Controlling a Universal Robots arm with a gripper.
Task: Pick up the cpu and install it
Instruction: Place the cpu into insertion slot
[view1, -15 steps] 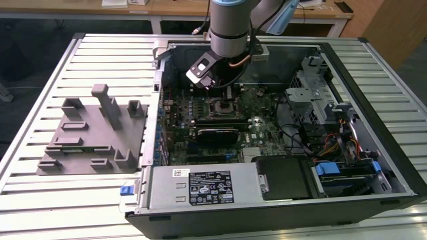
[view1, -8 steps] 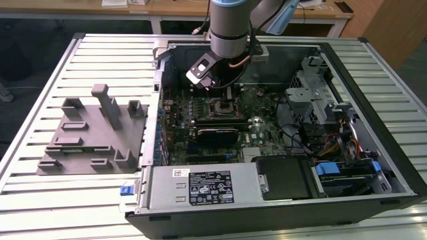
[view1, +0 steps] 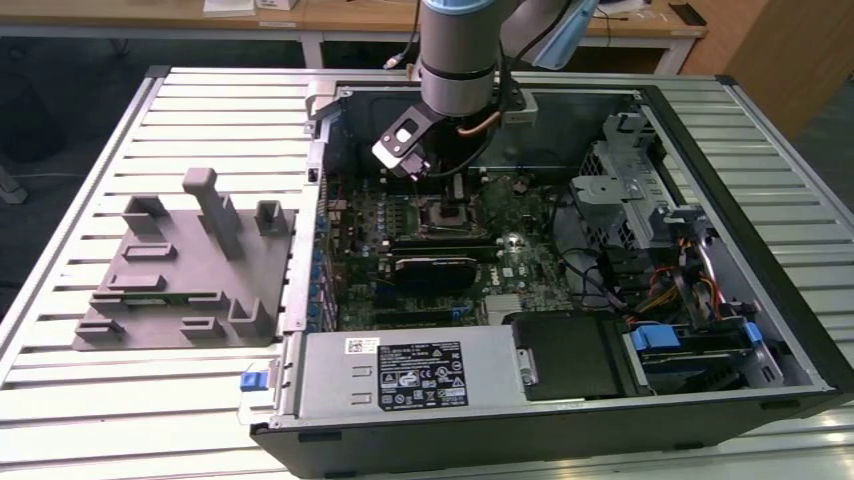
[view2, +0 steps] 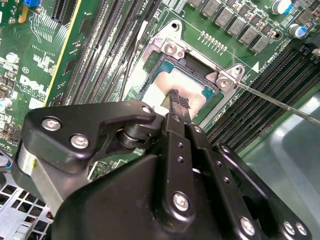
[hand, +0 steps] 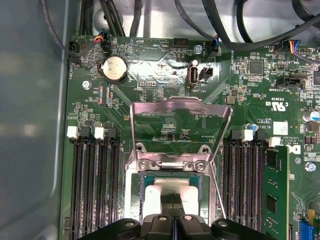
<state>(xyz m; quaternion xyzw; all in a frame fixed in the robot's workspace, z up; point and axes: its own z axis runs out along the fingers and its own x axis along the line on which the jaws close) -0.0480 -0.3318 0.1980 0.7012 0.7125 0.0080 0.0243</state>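
cpu down in its socket, gripper tip right over it.
the small flat square cpu with the shiny silver top (view2: 161, 84) lies inside the square metal socket frame (hand: 172, 165) on the green motherboard (hand: 150, 75), a thin greenish rim showing round it. the black gripper (view2: 178, 101) has its two fingers pressed together with nothing between them, the tip over the middle of the chip; whether it touches, i can't tell. the hinged metal plate (hand: 180, 106) stands raised. the open black computer case (view1: 747, 150) lies on a slatted metal table (view1: 80, 170), with a grey moulded plastic block (view1: 187, 270) beside it on the exterior view's left.

Arm (view1: 461, 50) reaches straight down, hand (hand: 173, 198) pinched closed (fingertips (hand: 167, 202) together).
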